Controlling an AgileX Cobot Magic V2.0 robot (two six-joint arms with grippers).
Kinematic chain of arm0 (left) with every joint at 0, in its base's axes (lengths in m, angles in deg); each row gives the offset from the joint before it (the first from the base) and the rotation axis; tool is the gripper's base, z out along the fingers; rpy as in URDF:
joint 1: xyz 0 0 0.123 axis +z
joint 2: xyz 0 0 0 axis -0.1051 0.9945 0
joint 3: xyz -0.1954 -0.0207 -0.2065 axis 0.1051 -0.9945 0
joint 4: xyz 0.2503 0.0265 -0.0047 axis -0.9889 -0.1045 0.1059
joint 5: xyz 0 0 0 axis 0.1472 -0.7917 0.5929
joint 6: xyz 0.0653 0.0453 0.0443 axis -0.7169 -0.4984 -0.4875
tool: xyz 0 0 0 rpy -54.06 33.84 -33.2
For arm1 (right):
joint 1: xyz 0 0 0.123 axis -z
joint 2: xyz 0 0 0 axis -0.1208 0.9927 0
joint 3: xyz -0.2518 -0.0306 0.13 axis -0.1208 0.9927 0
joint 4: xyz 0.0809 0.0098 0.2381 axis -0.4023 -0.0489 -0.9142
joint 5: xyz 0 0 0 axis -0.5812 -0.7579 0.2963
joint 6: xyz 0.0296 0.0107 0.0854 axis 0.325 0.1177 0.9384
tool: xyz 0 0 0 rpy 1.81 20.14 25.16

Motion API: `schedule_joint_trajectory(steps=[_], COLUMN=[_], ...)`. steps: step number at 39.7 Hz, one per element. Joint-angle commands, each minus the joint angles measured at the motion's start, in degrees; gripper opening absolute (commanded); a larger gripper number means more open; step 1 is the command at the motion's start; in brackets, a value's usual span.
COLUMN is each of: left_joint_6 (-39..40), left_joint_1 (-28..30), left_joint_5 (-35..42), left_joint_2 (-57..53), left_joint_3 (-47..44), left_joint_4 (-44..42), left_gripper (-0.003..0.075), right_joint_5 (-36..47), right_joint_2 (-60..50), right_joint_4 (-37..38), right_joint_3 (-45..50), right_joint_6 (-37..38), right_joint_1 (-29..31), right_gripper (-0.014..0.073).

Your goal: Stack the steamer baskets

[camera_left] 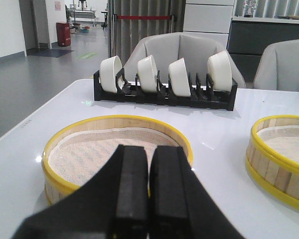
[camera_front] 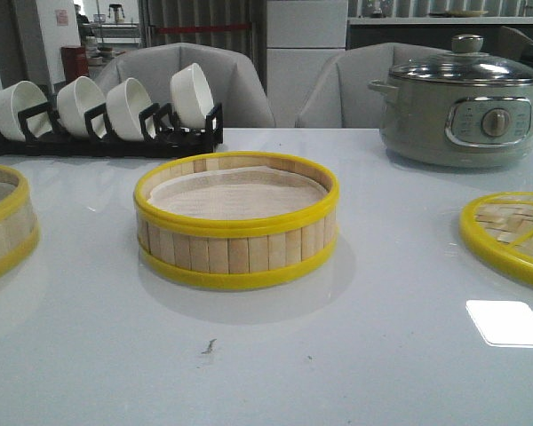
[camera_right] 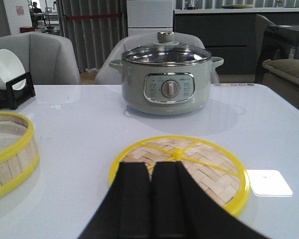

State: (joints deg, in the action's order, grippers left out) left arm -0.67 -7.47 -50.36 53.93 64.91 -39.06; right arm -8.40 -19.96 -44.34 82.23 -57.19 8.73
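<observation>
One steamer basket [camera_front: 237,222] with yellow rims and a white liner sits in the middle of the table; its edge also shows in the left wrist view [camera_left: 281,157] and the right wrist view [camera_right: 10,152]. A second steamer basket [camera_front: 2,222] lies at the table's left edge. My left gripper [camera_left: 149,152] hovers just in front of that second basket [camera_left: 89,149], shut and empty. My right gripper [camera_right: 150,169] is shut and empty, just short of the woven lid [camera_right: 194,167]. Neither gripper shows in the front view.
The flat woven lid [camera_front: 515,232] with a yellow rim lies at the right. A grey-green electric pot [camera_front: 462,106] stands at the back right. A black rack of white bowls [camera_front: 102,111] stands at the back left. Grey chairs stand behind the table.
</observation>
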Motion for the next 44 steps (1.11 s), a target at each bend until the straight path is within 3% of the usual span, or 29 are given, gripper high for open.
schedule_joint_trajectory(steps=[1, 11, 31, 39, 44], left_joint_6=[0.0, 0.0, -0.1, -0.1, -0.1], left_joint_1=[0.1, 0.0, -0.3, -0.6, -3.8], left_joint_5=[4.5, 0.6, -26.5, -32.2, -35.4], left_joint_2=[-0.7, 4.0, 41.4, 46.6, 48.6], left_joint_3=[-0.1, 5.6, 55.7, 59.4, 59.4], left_joint_4=[-0.1, 2.5, -3.6, -3.6, -4.8], left_gripper=[0.0090, 0.0090, 0.0090, 0.0090, 0.0090], right_joint_5=[5.3, 5.3, 5.3, 5.3, 5.3], right_joint_2=[-1.2, -1.2, -1.2, -1.2, -1.2], right_joint_4=[0.2, 0.2, 0.2, 0.2, 0.2], right_joint_3=[-0.9, -0.9, -0.9, -0.9, -0.9], right_joint_6=[0.0, 0.0, 0.0, 0.0, 0.0], right_joint_1=[-0.1, -0.1, -0.1, -0.1, -0.1], right_gripper=[0.0066, 0.0066, 0.0066, 0.0066, 0.0066])
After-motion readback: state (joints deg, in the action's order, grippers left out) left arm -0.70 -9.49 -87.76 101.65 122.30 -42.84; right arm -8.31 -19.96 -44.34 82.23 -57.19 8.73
